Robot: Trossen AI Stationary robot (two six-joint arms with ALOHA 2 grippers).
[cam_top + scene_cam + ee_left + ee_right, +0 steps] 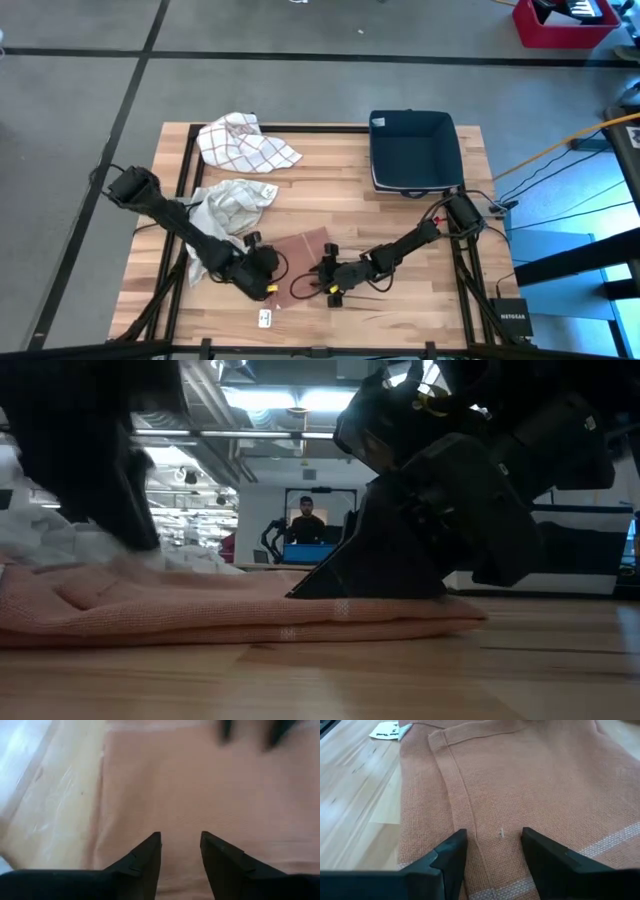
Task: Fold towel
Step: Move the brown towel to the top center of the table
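A salmon-pink towel [303,248] lies flat on the wooden table near its front edge, in at least two layers in the low view [200,610]. My left gripper [180,845] stands open over the towel's left part, slanting down; whether its fingertips touch the cloth I cannot tell. My right gripper [492,840] is open on the towel's right part, beside a hem line [462,795]. My right gripper rests its open fingers [340,585] on the towel's upper face [500,827], near the towel's right edge. They come slanting down from the table's right. Nothing is pinched between them. The towel lies flat on the table under them.
A checked white towel [245,140] and a crumpled cream towel [232,203] lie at the far left. A dark blue bin [412,150] stands at the far right. A small white tag [265,318] lies by the front edge. A person stands in the room behind [305,520].
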